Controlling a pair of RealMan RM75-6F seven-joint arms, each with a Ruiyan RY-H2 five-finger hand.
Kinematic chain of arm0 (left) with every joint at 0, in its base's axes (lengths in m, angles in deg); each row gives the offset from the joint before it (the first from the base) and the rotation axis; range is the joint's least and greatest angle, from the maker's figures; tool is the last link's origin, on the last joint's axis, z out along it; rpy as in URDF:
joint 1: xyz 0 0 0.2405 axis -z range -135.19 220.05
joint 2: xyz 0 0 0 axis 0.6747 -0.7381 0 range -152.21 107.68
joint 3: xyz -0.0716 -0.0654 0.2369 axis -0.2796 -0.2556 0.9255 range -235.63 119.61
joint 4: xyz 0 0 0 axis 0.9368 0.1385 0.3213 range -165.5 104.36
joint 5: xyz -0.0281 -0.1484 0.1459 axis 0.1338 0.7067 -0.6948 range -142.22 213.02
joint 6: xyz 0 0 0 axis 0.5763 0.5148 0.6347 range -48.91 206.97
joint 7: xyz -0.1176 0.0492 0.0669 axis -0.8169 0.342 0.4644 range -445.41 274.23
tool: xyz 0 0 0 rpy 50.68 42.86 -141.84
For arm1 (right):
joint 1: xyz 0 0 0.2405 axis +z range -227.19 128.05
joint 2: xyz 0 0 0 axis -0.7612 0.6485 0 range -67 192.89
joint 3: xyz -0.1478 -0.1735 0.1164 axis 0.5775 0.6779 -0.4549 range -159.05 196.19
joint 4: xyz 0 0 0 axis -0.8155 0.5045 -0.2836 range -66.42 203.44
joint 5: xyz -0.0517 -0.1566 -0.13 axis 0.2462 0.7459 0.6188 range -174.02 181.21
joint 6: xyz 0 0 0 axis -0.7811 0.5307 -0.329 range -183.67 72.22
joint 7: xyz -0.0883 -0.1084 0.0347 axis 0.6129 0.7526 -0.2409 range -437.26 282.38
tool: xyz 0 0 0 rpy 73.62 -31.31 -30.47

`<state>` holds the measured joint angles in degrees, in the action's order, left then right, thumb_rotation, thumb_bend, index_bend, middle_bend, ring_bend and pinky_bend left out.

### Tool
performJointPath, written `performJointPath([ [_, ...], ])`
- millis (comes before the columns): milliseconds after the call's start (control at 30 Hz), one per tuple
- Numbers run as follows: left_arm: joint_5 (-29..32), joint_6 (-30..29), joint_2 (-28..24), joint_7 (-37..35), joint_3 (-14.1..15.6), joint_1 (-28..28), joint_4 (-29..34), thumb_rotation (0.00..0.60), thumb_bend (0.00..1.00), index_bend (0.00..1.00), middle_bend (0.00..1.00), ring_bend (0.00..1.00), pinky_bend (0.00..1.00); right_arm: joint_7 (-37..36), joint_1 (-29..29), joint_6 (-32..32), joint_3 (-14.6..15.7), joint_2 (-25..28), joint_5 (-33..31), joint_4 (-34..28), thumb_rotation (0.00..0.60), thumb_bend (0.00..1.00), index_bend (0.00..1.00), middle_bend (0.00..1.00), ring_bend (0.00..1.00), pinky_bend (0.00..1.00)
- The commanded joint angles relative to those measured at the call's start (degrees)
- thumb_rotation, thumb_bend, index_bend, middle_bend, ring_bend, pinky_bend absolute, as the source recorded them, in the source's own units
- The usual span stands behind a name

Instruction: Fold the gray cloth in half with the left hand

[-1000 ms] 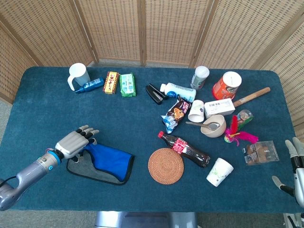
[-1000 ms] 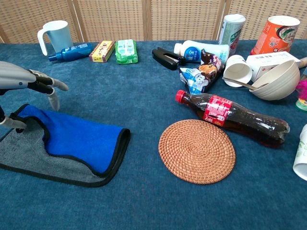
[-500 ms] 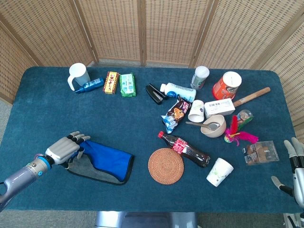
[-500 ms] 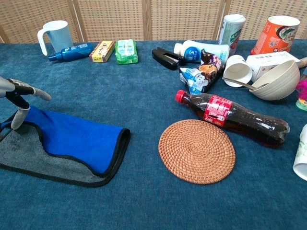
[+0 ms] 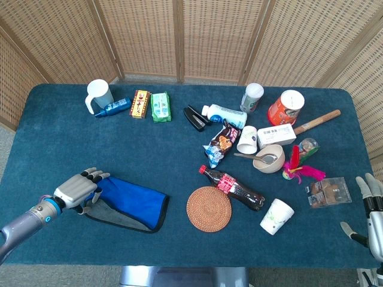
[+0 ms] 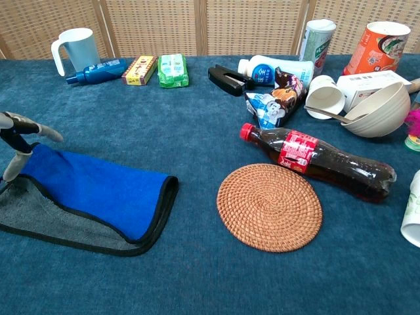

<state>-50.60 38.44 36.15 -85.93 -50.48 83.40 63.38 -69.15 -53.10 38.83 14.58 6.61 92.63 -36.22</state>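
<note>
The gray cloth point(image 5: 102, 210) point(image 6: 39, 216) lies at the table's front left. Its blue underside point(image 5: 136, 202) point(image 6: 98, 190) is folded over from the back and covers most of it, leaving a gray strip along the front and left. My left hand point(image 5: 76, 189) point(image 6: 20, 141) hovers at the cloth's left end with fingers spread. Its fingertips point(image 5: 96, 176) are over the blue flap's left corner, and nothing shows in its grasp. My right hand point(image 5: 371, 206) hangs open off the table's right front corner, far from the cloth.
A round woven coaster point(image 5: 209, 208) and a cola bottle point(image 5: 232, 188) lie to the right of the cloth. A paper cup point(image 5: 276, 216), bowl point(image 5: 268, 158), snack bags and cans crowd the right half. A mug point(image 5: 98, 95) and small packets line the back left.
My left hand has drawn back to the left. The flap has settled flatter and covers more of the gray. The right hand has barely moved.
</note>
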Motion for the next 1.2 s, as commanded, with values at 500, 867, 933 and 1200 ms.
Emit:
performJointPath([
  [500,-5.1,-1.4,2.4,-4.6,-2.5,2.2,1.0,0.600,0.34,0.40,0.00,0.00,0.00,-0.3,0.1,-0.4,-0.1,0.2,-0.4,0.0,0.600,0.00,0.00,0.00,0.00,0.00],
  [867,-3.8,2.9,5.6,-0.5,-3.9,5.6,3.2,0.600,0.34,0.40,0.00,0.00,0.00,-0.5,0.1,-0.3,-0.1,0.3,-0.5,0.1,0.600,0.00,0.00,0.00,0.00,0.00],
  [933,-3.3,3.7,6.8,0.3,-4.4,6.3,3.6,0.600,0.34,0.40,0.00,0.00,0.00,-0.6,0.1,-0.3,-0.1,0.3,-0.5,0.1,0.600,0.00,0.00,0.00,0.00,0.00],
  [1200,-1.8,6.3,9.1,1.9,-4.5,8.0,4.4,0.600,0.34,0.40,0.00,0.00,0.00,-0.7,0.1,-0.2,-0.2,0.3,-0.6,0.1,0.600,0.00,0.00,0.00,0.00,0.00],
])
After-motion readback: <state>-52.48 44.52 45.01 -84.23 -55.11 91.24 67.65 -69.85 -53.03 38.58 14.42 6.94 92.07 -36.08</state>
